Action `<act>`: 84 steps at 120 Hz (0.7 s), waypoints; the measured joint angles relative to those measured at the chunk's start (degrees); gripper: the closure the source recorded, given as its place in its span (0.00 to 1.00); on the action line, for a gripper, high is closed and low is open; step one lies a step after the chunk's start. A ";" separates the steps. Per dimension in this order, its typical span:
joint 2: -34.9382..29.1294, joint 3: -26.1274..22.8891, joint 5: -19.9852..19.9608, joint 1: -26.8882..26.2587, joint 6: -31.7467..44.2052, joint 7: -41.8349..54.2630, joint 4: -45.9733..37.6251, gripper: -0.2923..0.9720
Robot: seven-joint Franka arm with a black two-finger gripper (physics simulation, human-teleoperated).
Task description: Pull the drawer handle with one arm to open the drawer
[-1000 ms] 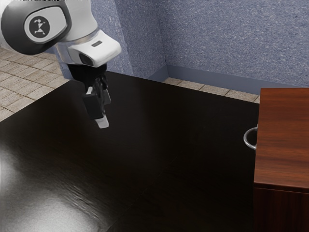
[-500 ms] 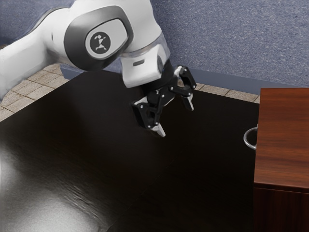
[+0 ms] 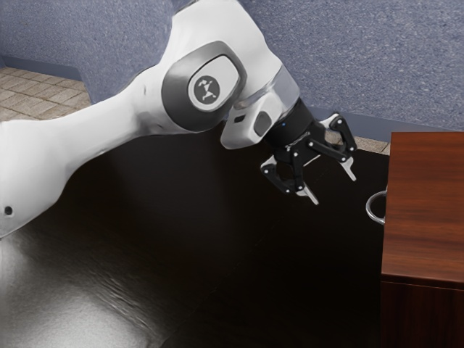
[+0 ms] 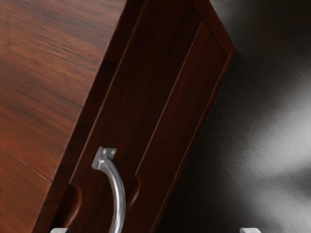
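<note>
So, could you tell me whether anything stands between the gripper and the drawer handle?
Nothing visible does. The open gripper hangs above the table, apart from the handle toward the exterior view's right, with only air between them.

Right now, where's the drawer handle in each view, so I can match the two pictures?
Exterior view: the drawer handle is a silver loop sticking out beside the cabinet top, to the exterior view's right of the open pincer and apart from it.
Wrist view: the same handle curves across the dark drawer front.
Shared landmark: the reddish wood-grain cabinet top, bordering the handle's side in both.
</note>
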 joint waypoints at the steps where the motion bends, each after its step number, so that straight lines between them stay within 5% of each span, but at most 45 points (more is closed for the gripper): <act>1: 0.12 0.00 -0.16 0.00 0.15 0.42 0.00 0.45; 27: 2.99 -0.09 -2.63 -0.81 3.33 9.56 -0.01 0.56; 84: 6.64 -0.08 -5.44 -1.57 6.49 21.78 -0.01 0.63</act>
